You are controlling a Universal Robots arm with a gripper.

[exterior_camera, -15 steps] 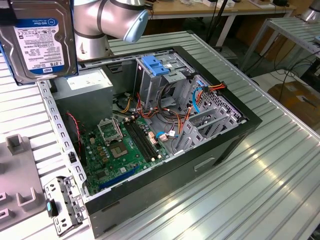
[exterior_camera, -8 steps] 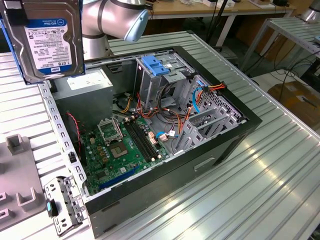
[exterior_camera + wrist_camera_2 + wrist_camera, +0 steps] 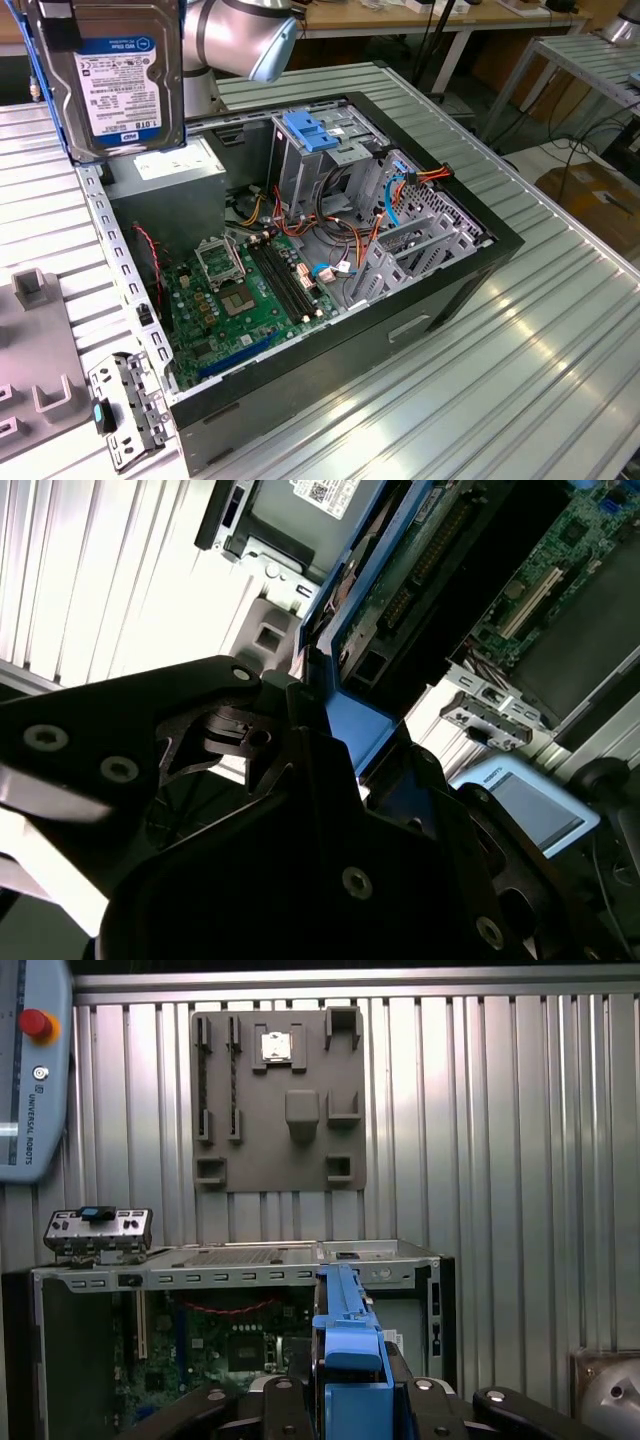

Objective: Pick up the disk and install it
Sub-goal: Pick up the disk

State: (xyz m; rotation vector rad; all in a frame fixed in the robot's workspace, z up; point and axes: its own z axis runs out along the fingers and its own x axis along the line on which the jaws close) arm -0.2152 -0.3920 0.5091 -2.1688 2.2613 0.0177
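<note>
Disk (image 3: 125, 80), one only, is hanging label-out at the exterior view's upper left, silver with blue rails, above the single open computer case (image 3: 400, 320) on the tabletop (image 3: 560, 380). In the second wrist view the hand (image 3: 325, 715) is clamping its blue edge. In the first wrist view it is sitting edge-on above the case.

Your disk (image 3: 125, 80) at eleven o'clock in the exterior view, silver metal, glossy label (image 3: 120, 100) (blue plastic rails (image 3: 345, 1325)), table (image 3: 520, 330) ribbed shiny metal
</note>
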